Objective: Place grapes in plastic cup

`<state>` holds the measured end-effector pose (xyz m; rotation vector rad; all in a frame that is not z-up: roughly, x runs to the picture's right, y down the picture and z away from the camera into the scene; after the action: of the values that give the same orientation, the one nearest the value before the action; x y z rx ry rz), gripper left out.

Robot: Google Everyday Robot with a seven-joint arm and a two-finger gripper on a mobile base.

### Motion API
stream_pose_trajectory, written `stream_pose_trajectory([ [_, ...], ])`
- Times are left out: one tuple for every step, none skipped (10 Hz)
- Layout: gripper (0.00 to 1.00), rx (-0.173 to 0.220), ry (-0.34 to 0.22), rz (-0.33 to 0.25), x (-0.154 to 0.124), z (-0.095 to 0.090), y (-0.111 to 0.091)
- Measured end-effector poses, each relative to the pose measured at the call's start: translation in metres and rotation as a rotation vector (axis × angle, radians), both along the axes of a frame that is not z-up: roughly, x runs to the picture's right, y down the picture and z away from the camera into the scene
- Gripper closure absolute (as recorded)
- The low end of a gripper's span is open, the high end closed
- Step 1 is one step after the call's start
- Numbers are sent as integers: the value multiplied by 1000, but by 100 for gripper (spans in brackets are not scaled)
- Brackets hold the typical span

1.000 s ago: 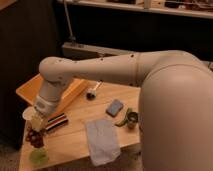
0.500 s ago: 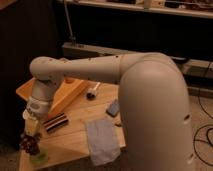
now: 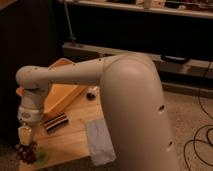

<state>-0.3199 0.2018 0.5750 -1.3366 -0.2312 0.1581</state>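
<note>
My gripper (image 3: 24, 135) hangs from the arm's wrist over the table's front left corner, pointing down. It is shut on the grapes (image 3: 25, 152), a dark red-purple cluster hanging just under the fingertips. The plastic cup (image 3: 41, 157), low and light green, stands on the wooden table (image 3: 75, 132) below the grapes, at their right. The grapes are well above the cup's rim and slightly left of it. Part of the cup is hidden behind the bunch.
A yellow tray (image 3: 62, 95) lies at the table's back left. A dark striped object (image 3: 55, 122) lies in front of it. A grey cloth (image 3: 100, 141) is spread on the table's right part. A dark-headed utensil with a white handle lies behind it. My arm covers the table's right.
The gripper has gone down and left with the grapes, but is still well above the level of the green cup. The arm now fills less of the view.
</note>
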Motion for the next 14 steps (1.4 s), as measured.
stream_pose_trajectory([
  [100,-2,9,-6,-2,6,4],
  [100,-7,16,-11,-3,12,7],
  [100,-12,23,-11,-5,19,8],
  [100,-17,30,-13,-5,25,8],
  [100,-19,39,-16,-6,31,7],
  [100,-23,49,-17,-5,36,6],
  [100,-28,64,-18,-4,44,5],
  [100,-30,73,-18,-3,49,6],
  [100,-28,86,-15,-2,57,7],
  [100,-26,94,-12,0,63,8],
  [100,-18,103,-9,2,67,9],
  [100,2,115,-7,2,71,11],
  [95,31,125,-8,1,72,12],
  [86,40,126,-11,-1,73,14],
])
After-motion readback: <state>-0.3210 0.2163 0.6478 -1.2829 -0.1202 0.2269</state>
